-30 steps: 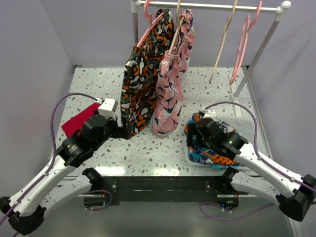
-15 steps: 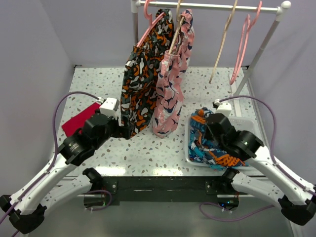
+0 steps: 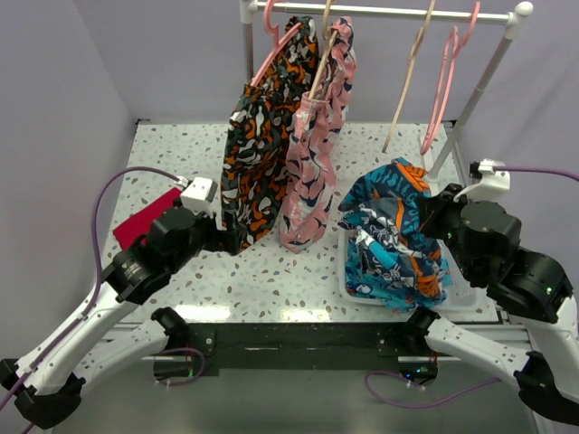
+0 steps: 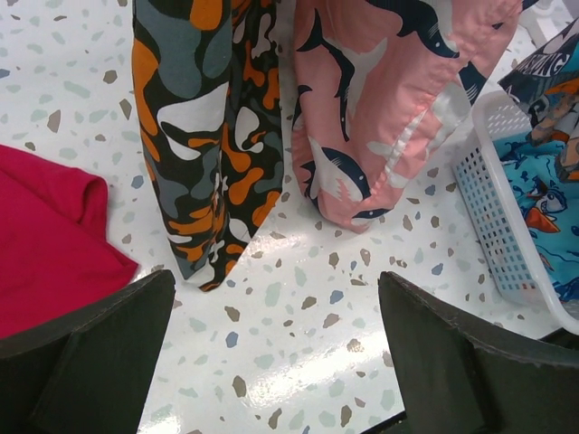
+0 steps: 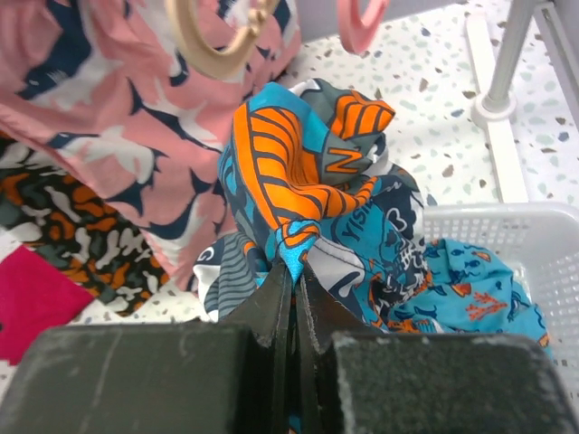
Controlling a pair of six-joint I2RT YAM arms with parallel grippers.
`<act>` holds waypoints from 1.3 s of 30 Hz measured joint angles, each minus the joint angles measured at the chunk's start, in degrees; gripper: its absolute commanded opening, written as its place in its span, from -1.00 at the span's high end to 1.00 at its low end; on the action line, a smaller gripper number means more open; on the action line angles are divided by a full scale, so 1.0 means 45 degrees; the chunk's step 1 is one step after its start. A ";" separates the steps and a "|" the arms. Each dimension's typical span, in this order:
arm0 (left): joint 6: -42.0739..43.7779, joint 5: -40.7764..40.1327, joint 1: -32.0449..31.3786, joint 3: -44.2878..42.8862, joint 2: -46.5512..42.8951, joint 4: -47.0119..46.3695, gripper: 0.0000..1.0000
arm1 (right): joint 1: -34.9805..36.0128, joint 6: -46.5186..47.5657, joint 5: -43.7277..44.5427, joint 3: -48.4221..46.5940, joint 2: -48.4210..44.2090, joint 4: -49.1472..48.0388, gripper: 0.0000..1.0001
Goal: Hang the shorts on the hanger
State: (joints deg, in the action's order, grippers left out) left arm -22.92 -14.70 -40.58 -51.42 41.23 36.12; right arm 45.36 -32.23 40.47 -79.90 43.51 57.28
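The shorts, in deep blue, orange, black and white, hang bunched above the white basket. My right gripper is shut on a fold of their fabric, and the rest droops toward the basket. The hanger, pale cream and bare, hangs from the rail behind the shorts. Its lower end shows just above them in the right wrist view. My left gripper stands open over bare table, holding nothing.
Black-orange patterned shorts and pink shark-print shorts hang from the rail. Turquoise shorts lie in the basket. A red cloth lies left. A pink hanger and the rack post stand right.
My right gripper has shut on the shorts in the basket and raised them up and to the right. The left arm has stayed in place.
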 measured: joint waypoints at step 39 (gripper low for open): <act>0.0466 0.3211 0.0000 -0.0976 -0.1540 -0.0039 -0.01 | 0.0000 -0.0262 -1.2089 -0.1943 0.4104 -0.4323 1.00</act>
State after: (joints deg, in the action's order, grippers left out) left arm -20.82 -0.25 -40.58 -55.81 34.30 35.94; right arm 45.36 -33.41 -13.93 -88.64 61.98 37.82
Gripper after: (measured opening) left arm 0.542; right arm 0.010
